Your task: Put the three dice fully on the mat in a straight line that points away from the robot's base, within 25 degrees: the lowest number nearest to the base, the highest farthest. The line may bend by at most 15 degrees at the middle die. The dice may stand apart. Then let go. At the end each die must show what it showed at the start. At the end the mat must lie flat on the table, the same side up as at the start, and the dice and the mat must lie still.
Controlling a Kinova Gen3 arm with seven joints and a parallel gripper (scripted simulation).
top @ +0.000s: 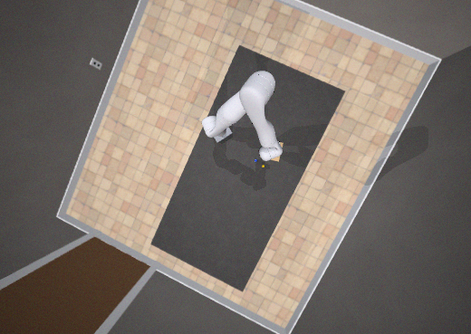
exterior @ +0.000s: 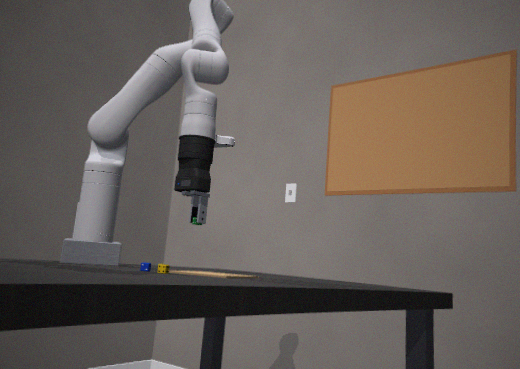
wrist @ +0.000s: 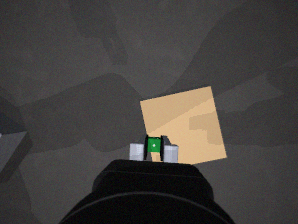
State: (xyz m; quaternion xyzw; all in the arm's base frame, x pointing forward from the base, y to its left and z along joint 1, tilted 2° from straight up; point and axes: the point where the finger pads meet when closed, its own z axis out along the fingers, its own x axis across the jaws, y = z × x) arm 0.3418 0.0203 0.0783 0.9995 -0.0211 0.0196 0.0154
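My gripper (wrist: 154, 143) is shut on a green die (wrist: 154, 145) and holds it high above the table; the green die also shows in the side view (exterior: 195, 220) between the fingers (exterior: 198, 218). The tan mat (wrist: 183, 125) lies flat on the dark table, below and just beyond the fingers in the wrist view; in the side view it is a thin tan strip (exterior: 212, 274). A blue die (exterior: 145, 266) and a yellow die (exterior: 163, 268) stand on the table beside the mat's near end, off the mat. From above they are small dots, blue (top: 255, 160) and yellow (top: 263, 166).
The arm's base (exterior: 91, 251) stands at the table's left end. The table's front edge (exterior: 225, 299) runs across the side view. An orange board (exterior: 422, 126) hangs on the far wall.
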